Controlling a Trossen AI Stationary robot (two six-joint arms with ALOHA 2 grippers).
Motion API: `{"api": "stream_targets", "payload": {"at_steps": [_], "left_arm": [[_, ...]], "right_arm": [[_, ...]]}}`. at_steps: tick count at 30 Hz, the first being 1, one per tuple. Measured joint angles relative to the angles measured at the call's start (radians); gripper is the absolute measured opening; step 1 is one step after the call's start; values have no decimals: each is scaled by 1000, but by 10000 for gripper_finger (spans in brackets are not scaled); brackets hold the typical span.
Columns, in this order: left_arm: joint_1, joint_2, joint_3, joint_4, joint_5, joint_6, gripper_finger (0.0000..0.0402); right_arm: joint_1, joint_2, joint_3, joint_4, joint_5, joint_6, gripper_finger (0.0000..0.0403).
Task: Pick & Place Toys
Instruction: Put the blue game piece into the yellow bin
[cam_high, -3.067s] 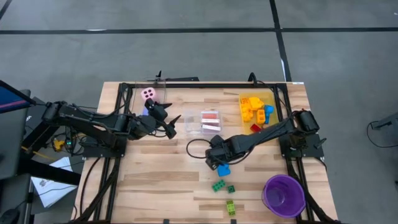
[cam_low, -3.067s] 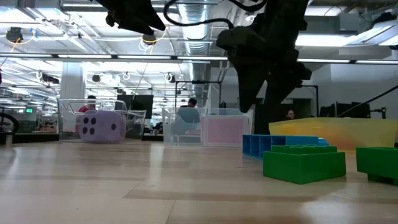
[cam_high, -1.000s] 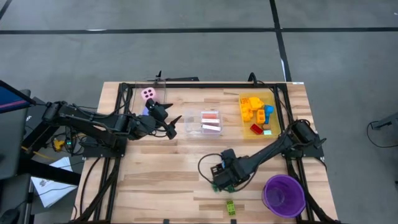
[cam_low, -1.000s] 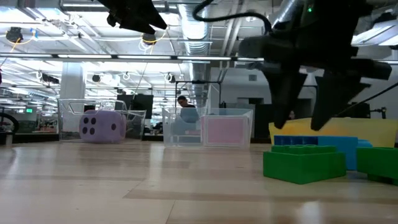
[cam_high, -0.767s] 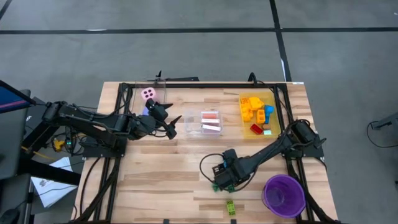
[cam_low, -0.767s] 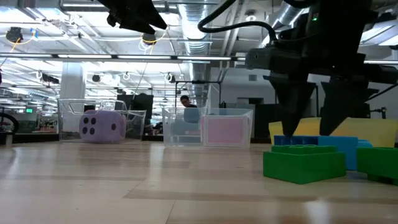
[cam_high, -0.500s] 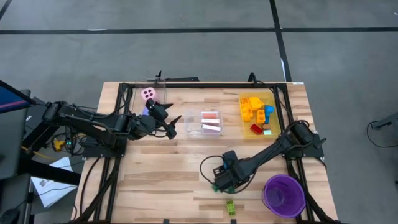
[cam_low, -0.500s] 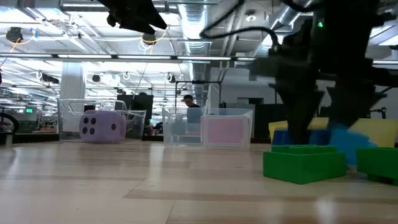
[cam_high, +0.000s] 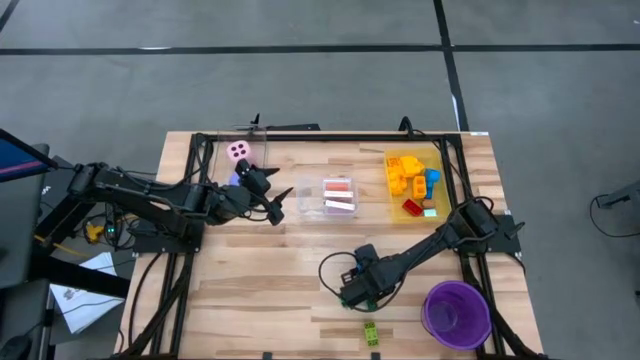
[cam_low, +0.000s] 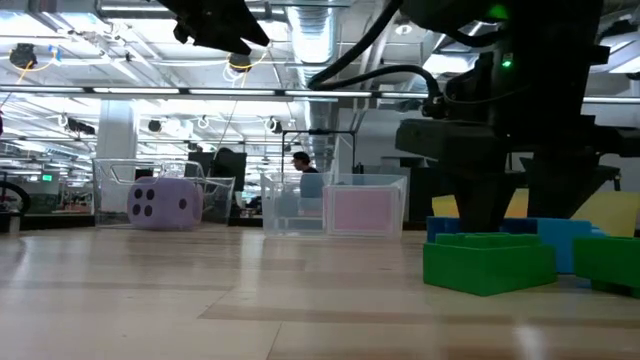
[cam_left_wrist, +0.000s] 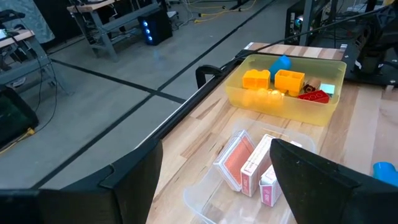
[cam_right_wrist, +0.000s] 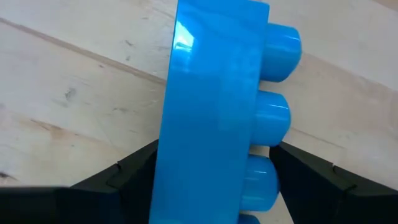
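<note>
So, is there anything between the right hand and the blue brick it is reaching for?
No, nothing visible. The right hand is down at the blue brick, which fills the space between its two fingers on the bare table.

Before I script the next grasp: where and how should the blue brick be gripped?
Grip the blue brick across its stud face and hollow underside, coming straight down. Its studs point sideways, so those faces suit the right gripper, whose open fingers already flank it.
</note>
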Motion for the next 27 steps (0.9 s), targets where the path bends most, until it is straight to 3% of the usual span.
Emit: {"api": "stream_targets", "payload": {"at_steps": [16,27], "left_arm": [[0,0,0,0,1,2,292],[0,0,0,0,2,2,292]], "right_arm": [[9,-44,-7,-5,142,-66,271],[51,-212,-5,-102,286,-87,270]]}}
